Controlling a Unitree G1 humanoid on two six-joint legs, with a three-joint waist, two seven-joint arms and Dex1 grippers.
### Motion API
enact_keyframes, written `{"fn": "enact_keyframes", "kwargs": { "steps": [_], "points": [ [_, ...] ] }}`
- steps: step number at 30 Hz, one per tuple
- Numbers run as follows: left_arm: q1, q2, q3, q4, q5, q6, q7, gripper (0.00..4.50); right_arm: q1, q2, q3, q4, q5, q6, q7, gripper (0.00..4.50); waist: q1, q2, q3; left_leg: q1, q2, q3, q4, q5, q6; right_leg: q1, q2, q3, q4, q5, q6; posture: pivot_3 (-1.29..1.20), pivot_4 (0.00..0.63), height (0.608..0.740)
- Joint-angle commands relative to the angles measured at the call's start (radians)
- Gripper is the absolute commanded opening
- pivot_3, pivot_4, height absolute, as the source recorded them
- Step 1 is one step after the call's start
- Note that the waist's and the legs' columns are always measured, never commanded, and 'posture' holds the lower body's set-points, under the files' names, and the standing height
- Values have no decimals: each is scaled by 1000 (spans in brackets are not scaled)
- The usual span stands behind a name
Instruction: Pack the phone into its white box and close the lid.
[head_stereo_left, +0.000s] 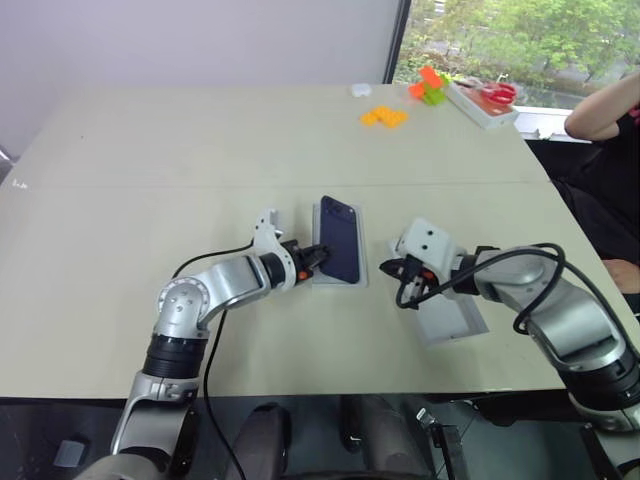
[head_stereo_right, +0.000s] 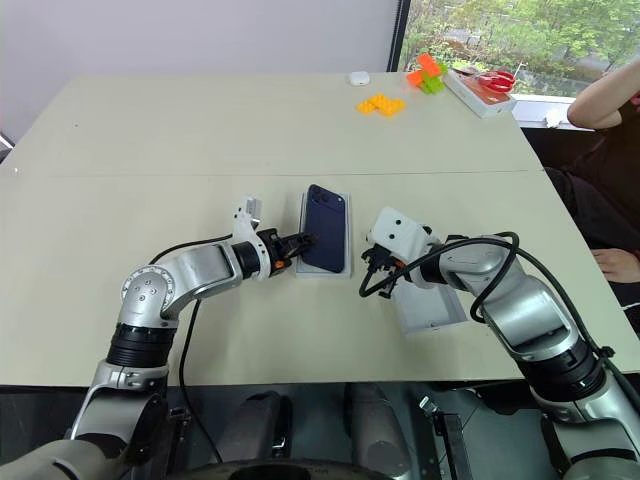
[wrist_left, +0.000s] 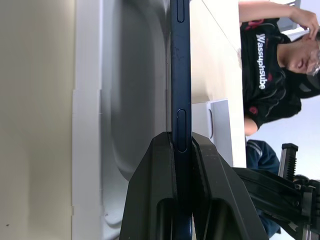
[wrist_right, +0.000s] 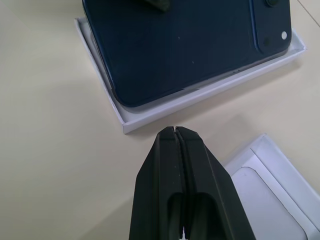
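Note:
The dark navy phone (head_stereo_left: 340, 238) lies over the shallow white box (head_stereo_left: 340, 283) at mid-table. My left gripper (head_stereo_left: 320, 256) is shut on the phone's left long edge. In the left wrist view my left gripper (wrist_left: 181, 137) pinches that thin edge, which is raised off the box floor (wrist_left: 125, 100). My right gripper (head_stereo_left: 390, 268) hovers shut and empty just right of the box. The right wrist view shows my right gripper (wrist_right: 175, 130) near the box's corner (wrist_right: 150, 120), apart from the phone (wrist_right: 185, 45). The lid (head_stereo_left: 455, 322) lies open side up under my right forearm.
At the far right of the table are orange blocks (head_stereo_left: 384, 116), an orange and green piece (head_stereo_left: 430, 85) and a white tray with red scissors (head_stereo_left: 488, 100). A person (head_stereo_left: 610, 110) sits beyond the right table edge. The left half of the table is bare.

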Motion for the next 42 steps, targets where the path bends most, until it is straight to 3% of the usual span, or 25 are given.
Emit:
{"fn": "enact_keyframes", "kwargs": {
  "steps": [1,10,11,19,23,26,29,32,34,37,42],
  "points": [
    [-24,-9,28,-17,-3,10,-28,23,-1,4,-34,-35,17,0,-10,0,0,0,0,0,0,0,0,0,0,0,0,0,0,0,0,0,150,740],
    [-25,-8,41,-19,-12,30,-26,4260,-5,2,-27,-33,25,1,-19,0,1,0,0,1,0,-1,0,0,0,1,0,0,1,0,0,0,150,740],
    [-22,-5,44,-25,-21,32,-21,4439,-5,2,-27,-33,26,2,-19,0,0,0,0,1,0,-1,0,0,-1,1,0,-1,1,0,0,0,150,740],
    [0,98,54,-116,-126,82,-2,4439,-5,3,-45,-19,38,1,-21,0,-2,0,0,5,1,0,0,0,-1,3,1,0,2,0,0,0,150,740],
    [23,215,58,-199,-204,108,-38,4439,-11,9,-62,-4,53,-3,-26,0,-3,0,0,6,1,0,0,0,-1,3,1,0,2,0,0,0,150,740],
    [39,313,85,-223,-188,107,-67,4439,-18,14,-67,4,59,-7,-29,0,-4,0,0,6,1,0,0,0,-1,4,1,0,2,0,-1,0,150,740],
    [55,398,133,-247,-67,80,-130,4439,-29,42,-87,12,79,6,-46,0,-3,0,0,7,1,0,0,0,-1,4,2,0,2,-2,-4,0,150,740],
    [113,484,122,-302,225,25,-239,4439,-43,67,-90,38,72,13,-76,0,-6,0,0,7,1,1,-1,1,-1,4,2,0,2,-2,-4,0,150,740],
    [141,506,110,-328,339,-1,-300,4439,-51,74,-85,53,65,20,-91,0,-5,0,0,8,1,3,-1,1,-1,4,2,1,2,-2,-4,0,150,740],
    [164,506,76,-340,450,2,-369,3623,-68,89,-75,75,64,29,-110,0,0,0,0,7,1,7,-1,1,-1,4,1,1,1,-2,-4,0,150,740],
    [147,522,-74,-391,683,21,-483,1154,-94,118,-43,82,58,73,-141,0,-4,0,0,6,1,8,-1,0,0,4,1,2,0,-2,-4,0,150,740]
  ]
}}
